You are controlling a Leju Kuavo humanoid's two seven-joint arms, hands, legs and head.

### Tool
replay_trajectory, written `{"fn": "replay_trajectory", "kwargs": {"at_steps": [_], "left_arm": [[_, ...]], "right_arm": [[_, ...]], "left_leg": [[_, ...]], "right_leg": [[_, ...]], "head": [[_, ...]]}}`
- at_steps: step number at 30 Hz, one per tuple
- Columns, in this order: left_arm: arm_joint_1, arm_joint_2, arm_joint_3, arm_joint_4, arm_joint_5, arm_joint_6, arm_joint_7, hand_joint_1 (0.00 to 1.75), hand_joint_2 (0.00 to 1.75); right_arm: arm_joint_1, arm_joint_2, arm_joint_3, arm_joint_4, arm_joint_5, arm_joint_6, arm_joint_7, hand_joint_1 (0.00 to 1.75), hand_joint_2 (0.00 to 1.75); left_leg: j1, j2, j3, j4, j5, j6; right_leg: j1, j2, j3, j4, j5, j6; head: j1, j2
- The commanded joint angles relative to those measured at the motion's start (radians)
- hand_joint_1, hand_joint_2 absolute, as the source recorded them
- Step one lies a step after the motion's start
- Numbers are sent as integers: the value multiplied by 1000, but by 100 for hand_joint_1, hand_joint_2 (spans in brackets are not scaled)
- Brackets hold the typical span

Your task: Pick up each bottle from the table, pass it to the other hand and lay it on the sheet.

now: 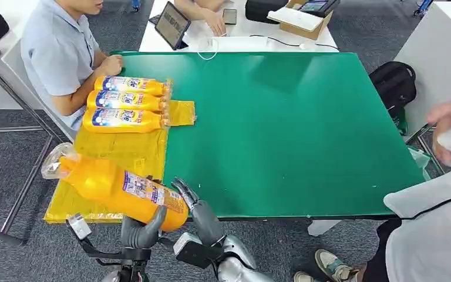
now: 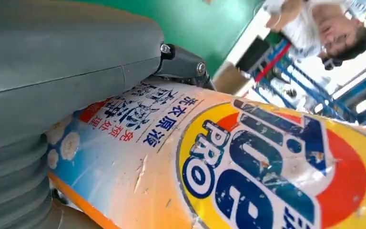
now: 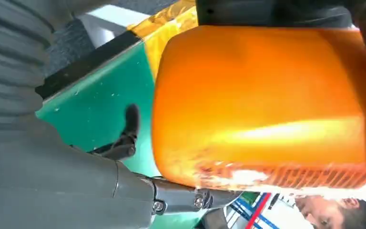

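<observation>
A large orange detergent bottle [image 1: 117, 188] [image 2: 248, 171] [image 3: 262, 100] hangs tilted over the near end of the yellow sheet [image 1: 123, 150] [image 3: 171, 19], cap end to the far left. My left hand [image 1: 142, 229] [image 2: 52, 71] grips it from below near its base, the thumb wrapped over the label. My right hand [image 1: 198, 212] [image 3: 52, 167] is at the bottle's base with its fingers spread; one finger [image 3: 131, 124] stands clear of the bottle. Three more orange bottles [image 1: 130, 101] lie side by side on the far end of the sheet.
The green table [image 1: 282, 129] stretches to the right of the sheet. A person [image 1: 59, 53] sits at its far left corner, an arm beside the laid bottles. Another person [image 1: 440, 235] stands at the right edge. A black backpack [image 1: 393, 82] lies on the floor beyond.
</observation>
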Motion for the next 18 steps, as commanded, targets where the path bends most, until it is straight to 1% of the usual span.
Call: {"fn": "replay_trajectory", "kwargs": {"at_steps": [1,3,4,5,7,8,9,11,12,13,15,17,18], "left_arm": [[-41,0,12,-23,39,-67,12,175,175],[-41,0,12,-23,39,-67,12,175,175],[-41,0,12,-23,39,-67,12,175,175],[-41,0,12,-23,39,-67,12,175,175],[-41,0,12,-23,39,-67,12,175,175],[-40,-8,23,-31,36,-81,12,175,175],[-43,-17,28,-37,31,-81,15,175,175],[-46,-31,45,-54,18,-54,28,175,175],[-32,-57,69,-67,4,-31,24,175,175],[-24,-57,79,-82,-64,45,32,175,175],[-53,-35,101,-44,-250,250,10,175,175],[-116,-8,141,58,-458,480,-56,175,175],[-147,-3,169,115,-564,601,-86,175,175]], "right_arm": [[67,-46,-5,-33,-23,-23,13,0,0],[67,-46,-5,-33,-23,-23,13,0,0],[67,-46,-5,-33,-23,-23,13,0,0],[67,-46,-5,-33,-23,-23,13,0,0],[67,-46,-5,-33,-23,-23,13,0,0],[81,-50,-36,-71,-47,-34,13,0,0],[80,-43,-56,-64,-56,-43,13,0,0],[92,-41,-127,-93,-68,-77,13,0,0],[109,-46,-156,-120,-73,-89,13,0,0],[140,-63,-204,-173,-76,-107,13,0,0],[185,-78,-271,-252,-68,-155,13,0,0],[222,-90,-328,-319,-78,-195,13,0,0],[230,-94,-345,-337,-72,-206,13,0,0]], "left_leg": [[2,-6,5,0,-2,-1],[2,-5,6,0,-3,-1],[0,-3,1,0,-1,-1],[1,-2,3,0,-2,-1],[1,-4,2,0,-1,-1],[1,-5,3,0,-1,-1],[1,-4,2,0,-1,-1],[1,-3,2,0,-2,-1],[2,-4,2,1,-2,-1],[1,-4,0,0,-1,-1],[1,-6,3,0,-2,-1],[0,-6,2,-1,0,-1],[1,-8,3,-1,0,-1]], "right_leg": [[2,-6,7,-1,-3,-3],[2,-4,8,-1,-3,-3],[0,0,4,0,-1,-1],[1,0,5,-1,-1,-2],[1,-2,4,0,-1,-2],[1,-4,5,0,-2,-2],[1,-3,4,0,-1,-2],[1,-2,4,0,-2,-2],[2,-2,5,0,-2,-2],[1,-3,3,0,-1,-1],[1,-4,6,0,-3,-2],[0,-4,5,-1,-1,-1],[1,-6,7,-1,-2,-2]], "head": [[0,0],[1,0],[0,0],[0,0],[0,0],[0,0],[0,0],[0,0],[0,0],[0,0],[0,0],[0,0],[0,0]]}}
